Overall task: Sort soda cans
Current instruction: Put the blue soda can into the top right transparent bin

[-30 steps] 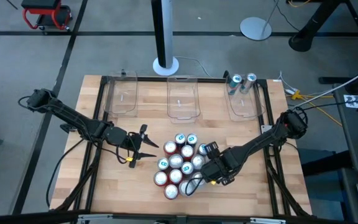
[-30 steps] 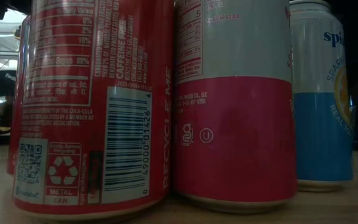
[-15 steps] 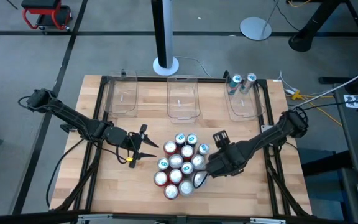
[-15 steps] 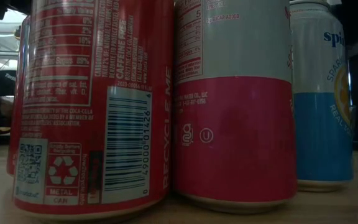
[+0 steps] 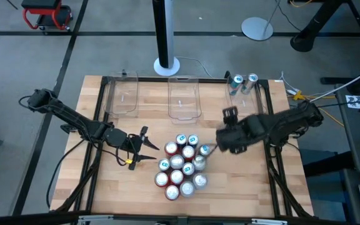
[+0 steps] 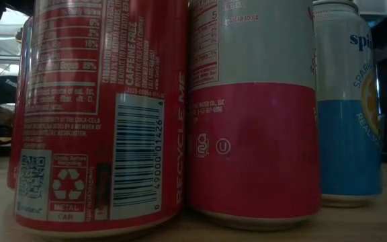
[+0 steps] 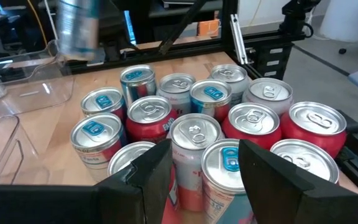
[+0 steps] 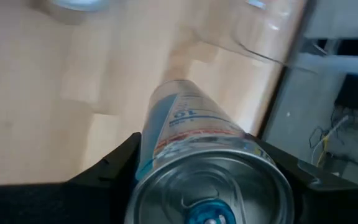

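Observation:
Several soda cans (image 5: 180, 164), red, silver-and-red and teal-blue, stand upright and packed together at the table's middle. They fill the left wrist view (image 7: 191, 124) and the low view (image 6: 250, 114). My right gripper (image 5: 220, 144) is above the cluster's far right side, shut on a teal-blue can (image 8: 191, 130). That can shows blurred and lifted in the left wrist view (image 7: 79, 28); in the high view the gripper hides it. My left gripper (image 5: 144, 147) is open and empty just left of the cluster, and its fingers (image 7: 148, 180) show in its own wrist view. My right gripper holds the teal-blue can by its side wall just below the top rim (image 8: 160, 155), pinched between the two fingers. The fingers come from above, slanting down, and run along the can. The can is lifted clear of the table and hangs about upright.
Three clear plastic bins stand along the table's far edge: left (image 5: 122, 94), middle (image 5: 184, 99), right (image 5: 245, 103). Two teal-topped cans (image 5: 245, 80) stand at the right bin's far end. Bare wood lies on either side of the cluster.
My right gripper has gone up and toward the table's far edge, from the cluster's near right side to above its far right side. It has carried the teal-blue can along, lifted clear of the table.

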Robot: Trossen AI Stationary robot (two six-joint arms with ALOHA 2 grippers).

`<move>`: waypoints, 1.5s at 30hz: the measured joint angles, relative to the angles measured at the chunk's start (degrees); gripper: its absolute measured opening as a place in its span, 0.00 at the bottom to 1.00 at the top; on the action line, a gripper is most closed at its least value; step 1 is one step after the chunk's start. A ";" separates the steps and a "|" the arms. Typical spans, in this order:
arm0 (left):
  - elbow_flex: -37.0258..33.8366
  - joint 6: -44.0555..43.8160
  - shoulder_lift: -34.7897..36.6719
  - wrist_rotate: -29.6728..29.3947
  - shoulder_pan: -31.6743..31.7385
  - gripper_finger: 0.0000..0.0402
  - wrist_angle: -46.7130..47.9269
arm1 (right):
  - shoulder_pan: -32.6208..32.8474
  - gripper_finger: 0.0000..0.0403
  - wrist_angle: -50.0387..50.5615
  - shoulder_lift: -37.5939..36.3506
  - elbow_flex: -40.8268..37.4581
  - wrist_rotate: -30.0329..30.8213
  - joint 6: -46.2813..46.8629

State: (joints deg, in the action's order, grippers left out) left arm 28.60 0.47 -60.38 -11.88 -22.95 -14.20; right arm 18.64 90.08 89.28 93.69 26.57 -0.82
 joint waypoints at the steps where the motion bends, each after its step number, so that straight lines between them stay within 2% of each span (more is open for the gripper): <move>1: 0.00 0.09 0.00 0.00 -0.05 0.44 0.00 | -1.49 0.57 0.00 -0.90 0.00 0.35 -1.28; 9: 0.00 0.28 0.00 -0.02 -0.05 0.44 0.16 | -15.70 0.57 0.02 -5.19 -0.02 1.91 -10.82; 21: 0.00 -0.01 0.00 -0.04 -0.05 0.44 0.35 | -33.85 0.57 -0.18 -5.35 -0.42 0.59 -22.28; 30: 0.00 -0.03 0.00 -0.06 -0.05 0.44 0.39 | -45.15 0.57 -1.11 -7.59 -10.78 -2.25 -25.11; 40: 0.00 0.44 0.00 -0.08 -0.05 0.44 0.33 | -54.11 0.57 -15.15 -7.79 -21.02 -5.92 -29.61; 45: 0.00 0.84 0.00 -0.08 -0.05 0.44 0.33 | -59.13 0.57 -18.83 -7.78 -25.61 -7.56 -31.36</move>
State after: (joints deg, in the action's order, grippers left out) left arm 28.60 1.31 -60.38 -11.96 -23.00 -13.87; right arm -40.49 71.25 81.49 68.08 19.01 -32.19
